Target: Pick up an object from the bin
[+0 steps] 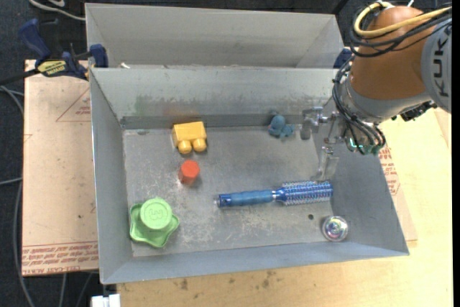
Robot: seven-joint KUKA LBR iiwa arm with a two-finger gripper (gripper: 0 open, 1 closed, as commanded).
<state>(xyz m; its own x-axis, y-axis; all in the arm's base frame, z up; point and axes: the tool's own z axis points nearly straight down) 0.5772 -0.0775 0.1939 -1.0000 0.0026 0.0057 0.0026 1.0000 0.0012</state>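
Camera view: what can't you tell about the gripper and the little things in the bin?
Gripper: from above, whether it touches the blue brush at its bristle end or hangs over it is unclear.
Small blue thing by the far wall: too small to name.
Shiny round thing in the near right corner: too small to name.

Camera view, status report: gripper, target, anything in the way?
Gripper low at right of bin, over bristle end of blue hairbrush. Brush flat on floor, unlifted. Shiny ball nearby, not blocking.

Brush [277, 195] lies btw pincer [327, 170] behind & ball [334, 228] in front.
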